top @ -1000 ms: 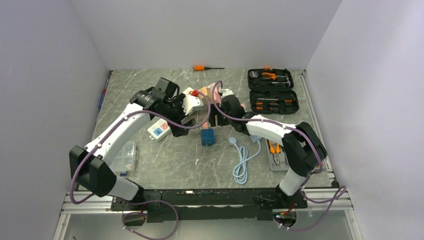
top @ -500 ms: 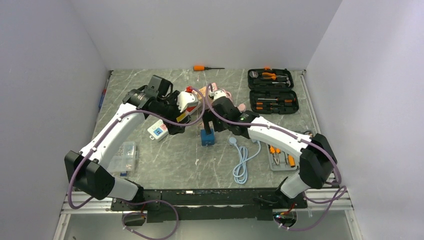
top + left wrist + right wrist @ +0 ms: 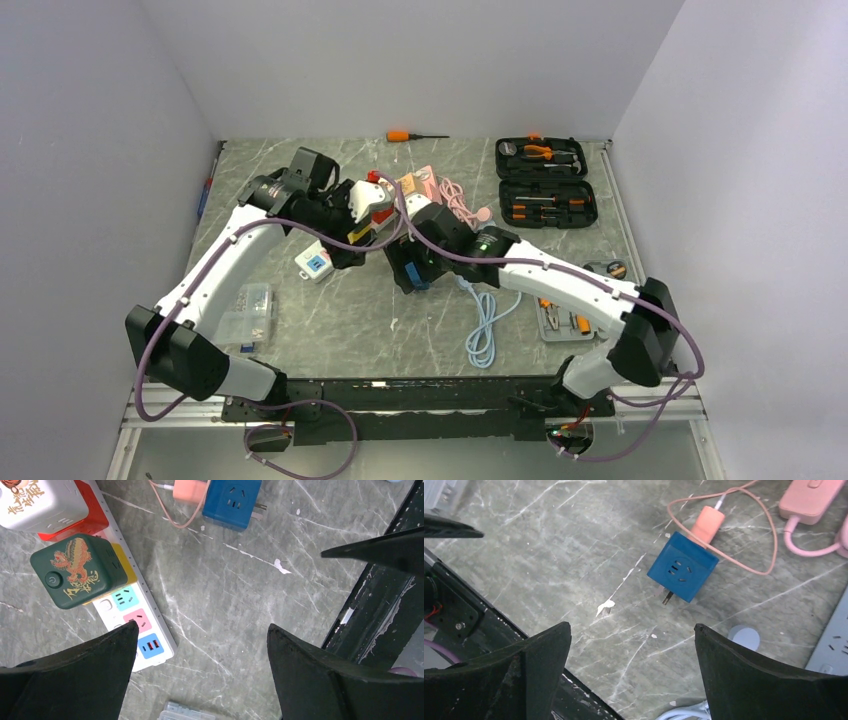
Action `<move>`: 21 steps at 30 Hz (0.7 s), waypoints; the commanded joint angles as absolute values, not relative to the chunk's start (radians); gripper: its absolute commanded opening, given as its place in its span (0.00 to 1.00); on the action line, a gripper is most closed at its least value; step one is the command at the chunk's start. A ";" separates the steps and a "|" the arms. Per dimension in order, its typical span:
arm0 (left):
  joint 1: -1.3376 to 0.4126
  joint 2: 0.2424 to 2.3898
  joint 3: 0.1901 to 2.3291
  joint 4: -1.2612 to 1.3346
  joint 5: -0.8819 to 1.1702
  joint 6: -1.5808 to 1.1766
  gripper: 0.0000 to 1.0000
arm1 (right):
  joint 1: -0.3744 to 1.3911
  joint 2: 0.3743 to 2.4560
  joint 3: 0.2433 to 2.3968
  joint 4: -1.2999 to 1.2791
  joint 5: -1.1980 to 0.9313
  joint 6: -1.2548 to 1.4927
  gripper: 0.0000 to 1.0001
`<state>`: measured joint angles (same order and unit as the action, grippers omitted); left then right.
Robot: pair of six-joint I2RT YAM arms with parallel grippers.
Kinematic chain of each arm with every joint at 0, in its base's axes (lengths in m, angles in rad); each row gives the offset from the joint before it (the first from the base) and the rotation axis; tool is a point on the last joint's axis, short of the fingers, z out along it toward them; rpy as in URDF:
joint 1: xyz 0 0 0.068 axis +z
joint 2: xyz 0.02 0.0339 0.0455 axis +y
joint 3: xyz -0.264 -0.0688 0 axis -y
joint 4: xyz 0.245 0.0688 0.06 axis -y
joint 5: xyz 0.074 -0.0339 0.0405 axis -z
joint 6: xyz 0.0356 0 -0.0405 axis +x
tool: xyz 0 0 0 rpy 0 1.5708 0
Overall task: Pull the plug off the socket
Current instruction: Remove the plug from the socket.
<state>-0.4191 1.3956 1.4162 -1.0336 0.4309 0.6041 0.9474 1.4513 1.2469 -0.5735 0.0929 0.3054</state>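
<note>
The blue cube plug (image 3: pixel 681 565) lies loose on the marble table, prongs bare, with a pink USB plug (image 3: pixel 709 520) and its cord stuck in one side. It also shows in the left wrist view as the blue cube plug (image 3: pixel 232 502). The white socket strip (image 3: pixel 140 630) carries a green cube (image 3: pixel 75 570) and a red-and-white cube (image 3: pixel 40 505). My left gripper (image 3: pixel 200 640) hangs open over the strip's end, holding nothing. My right gripper (image 3: pixel 631 632) is open and empty above the table, the blue plug just beyond its fingertips. From above, the right gripper (image 3: pixel 415 262) hides most of the plug.
A light blue cable (image 3: pixel 485 325) coils near the right arm. Two open tool cases (image 3: pixel 545 180) sit at the back right, an orange screwdriver (image 3: pixel 405 135) at the back, a clear plastic box (image 3: pixel 250 310) at the front left, and a pink switch unit (image 3: pixel 809 500) behind the plug.
The right arm has swung left and toward the near edge, over the blue plug, and its jaws have widened. The left gripper has drifted slightly left and stays open.
</note>
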 commanded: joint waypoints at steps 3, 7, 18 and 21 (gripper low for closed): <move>-0.399 1.364 1.463 -1.060 0.462 0.626 0.99 | 0.951 1.595 1.243 -0.549 0.068 0.305 0.97; -0.380 1.362 1.478 -1.071 0.461 0.630 0.99 | 0.950 1.686 1.233 -0.511 0.125 0.311 1.00; -0.341 1.338 1.516 -1.100 0.497 0.646 0.99 | 0.938 1.851 1.278 -0.450 0.257 0.306 1.00; -0.333 1.328 1.516 -1.096 0.495 0.651 0.99 | 0.939 1.872 1.289 -0.439 0.272 0.299 1.00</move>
